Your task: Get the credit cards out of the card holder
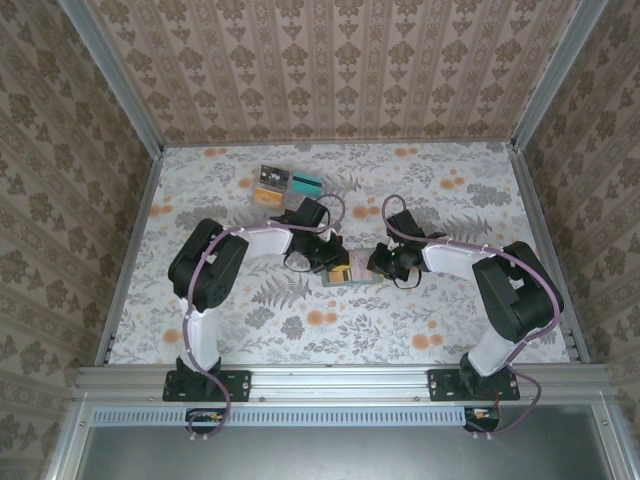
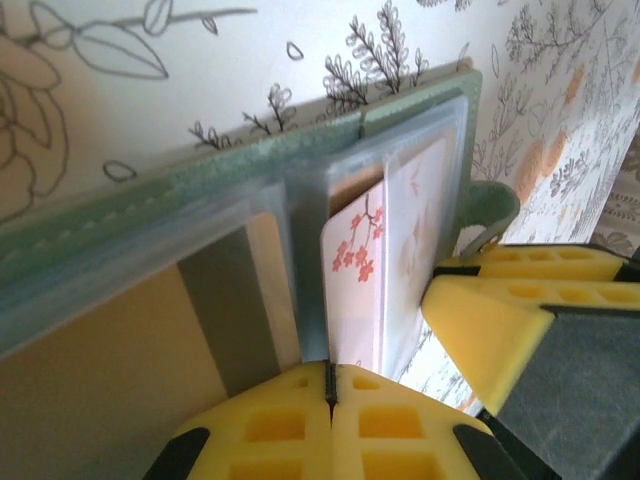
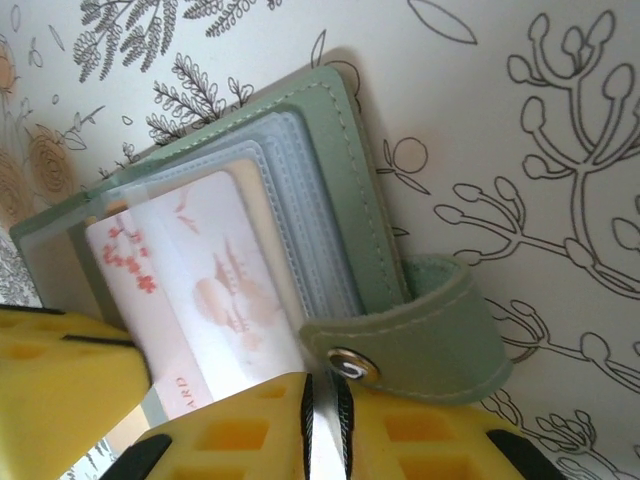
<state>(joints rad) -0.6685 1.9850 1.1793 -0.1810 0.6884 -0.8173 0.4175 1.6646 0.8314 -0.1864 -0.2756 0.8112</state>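
- The card holder point(image 1: 350, 275) lies open on the bench point(image 1: 450, 320), approx. in the middle btw. the two arms and near the front half of the floral cloth.
- It is grey-green outside, w/ a stack of clear sleeves point(image 3: 290, 200) inside; the stitched cover edge shows well in the right wrist view point(image 3: 340, 150).
- The left pincer point(image 2: 328, 385) has its yellow fingers pressed together on the lower edge of the blossom card point(image 2: 355, 270), a pale card w/ red flowers printed at one corner.
- This blossom card stands partly out of its sleeve. Its other end is inside the clear pocket, away from the fold of the holder point(image 2: 250, 155).
- In the right wrist view the same card point(image 3: 215, 290) shows a pinkish drawing and some small red letters near its edge.
- The right pincer point(image 3: 322, 420) is nearly closed, w/ only a thin pale sheet btw. the fingers. It looks like the edge of the card holder's sleeves, but the view is too close to be sure.
- The strap point(image 3: 420, 335) of the holder w/ its metal snap point(image 3: 348, 365) lies loose, just beside the right pincer's fingers and touching them.
- A tan-orange card point(image 2: 100, 380) sits under the clear sleeve on the other half, out of focus.
- From above, the left pincer point(image 1: 338, 262) and right pincer point(image 1: 383, 265) face each other over the holder, very near.
- A clear tray point(image 1: 285, 185) w/ colourful cards stands well apart, toward the back of the bench.
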